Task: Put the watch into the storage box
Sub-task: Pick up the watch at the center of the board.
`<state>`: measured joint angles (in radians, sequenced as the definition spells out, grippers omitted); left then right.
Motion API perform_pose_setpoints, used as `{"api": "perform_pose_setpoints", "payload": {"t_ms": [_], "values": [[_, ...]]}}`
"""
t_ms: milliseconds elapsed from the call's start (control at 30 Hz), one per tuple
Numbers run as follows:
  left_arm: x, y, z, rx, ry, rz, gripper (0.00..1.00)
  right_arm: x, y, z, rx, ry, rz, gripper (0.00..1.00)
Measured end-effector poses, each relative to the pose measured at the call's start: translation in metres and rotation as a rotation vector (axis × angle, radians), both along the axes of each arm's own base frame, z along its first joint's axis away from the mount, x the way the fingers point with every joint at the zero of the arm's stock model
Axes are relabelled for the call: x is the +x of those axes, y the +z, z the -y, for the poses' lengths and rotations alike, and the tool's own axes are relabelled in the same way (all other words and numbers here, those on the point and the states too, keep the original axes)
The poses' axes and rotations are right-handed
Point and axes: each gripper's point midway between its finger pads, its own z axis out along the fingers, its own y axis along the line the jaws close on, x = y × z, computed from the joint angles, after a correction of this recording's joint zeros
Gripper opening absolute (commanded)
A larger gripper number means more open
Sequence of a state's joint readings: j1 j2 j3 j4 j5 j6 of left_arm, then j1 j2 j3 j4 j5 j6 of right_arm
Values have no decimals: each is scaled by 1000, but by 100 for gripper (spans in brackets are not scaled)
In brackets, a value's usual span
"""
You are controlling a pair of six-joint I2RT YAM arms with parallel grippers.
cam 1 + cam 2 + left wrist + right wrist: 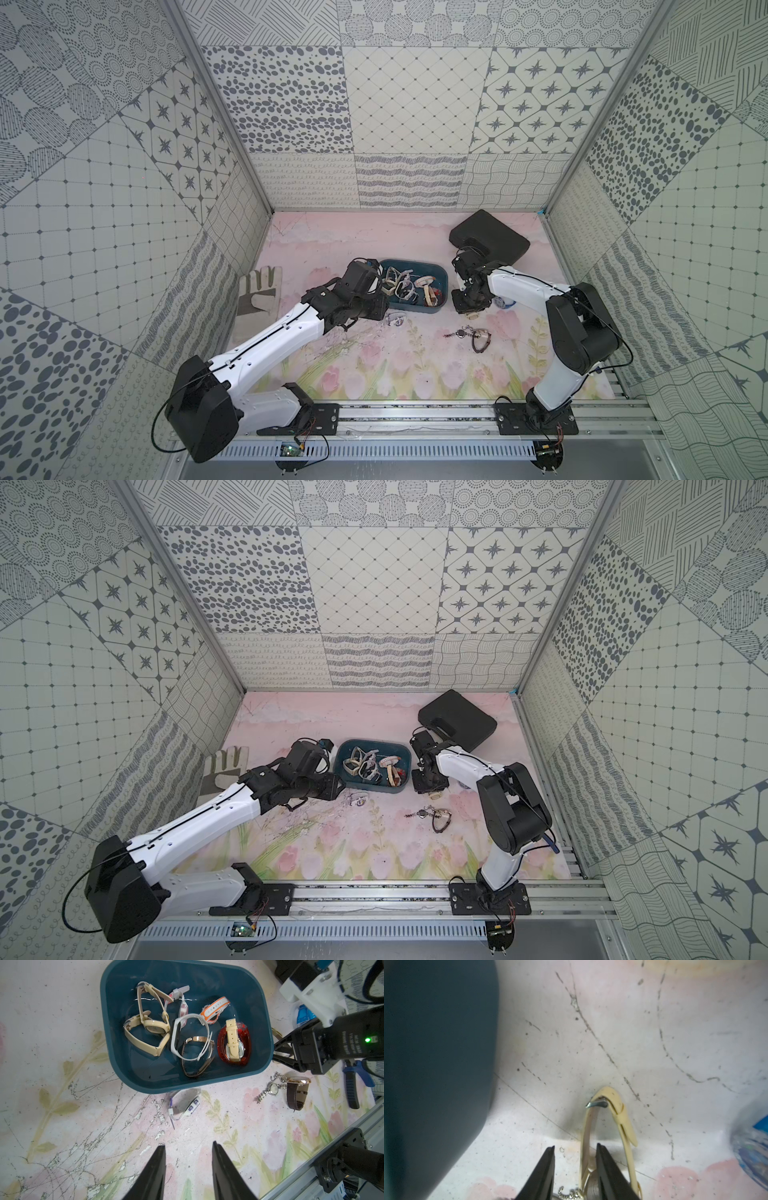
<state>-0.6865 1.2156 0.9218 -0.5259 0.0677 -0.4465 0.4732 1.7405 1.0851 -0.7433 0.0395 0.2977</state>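
Note:
The storage box (440, 276) (405, 756) (116, 1022) is a dark teal tub holding several watches. My right gripper (575, 1147) (467, 307) points down at the mat just beside the tub's wall (436, 1064). It is open, and one strap side of a cream watch (618, 1113) lies between its jaws, close to one finger. The watch's other strap side runs outside that finger. My left gripper (188, 1145) (384, 309) hangs open and empty over the mat, short of a white and purple watch (185, 1105) (395, 320) by the tub's near wall.
A chained pocket watch (272, 1089) (463, 333) and a brown-strap watch (296, 1093) (481, 340) lie on the mat. A black case (490, 241) sits at the back right, a glove (259, 291) at the left. Blue pliers (351, 1082) and a blue-and-white item (753, 1147) lie near the right arm.

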Motion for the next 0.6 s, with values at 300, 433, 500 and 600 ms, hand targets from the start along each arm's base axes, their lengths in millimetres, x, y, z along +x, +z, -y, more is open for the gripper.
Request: {"api": "perform_pose_setpoints", "payload": {"t_ms": [300,433,500,600], "values": [[-2,0,-1,-5,-1,3,42,0,2,5,-33,8,12,0],[-4,1,-3,-13,-1,9,42,0,28,8,-21,4,71,0],[-7,1,-4,-22,3,11,42,-1,47,9,-13,5,118,0],[-12,1,-8,-33,8,14,42,-4,82,4,16,22,181,0]]}}
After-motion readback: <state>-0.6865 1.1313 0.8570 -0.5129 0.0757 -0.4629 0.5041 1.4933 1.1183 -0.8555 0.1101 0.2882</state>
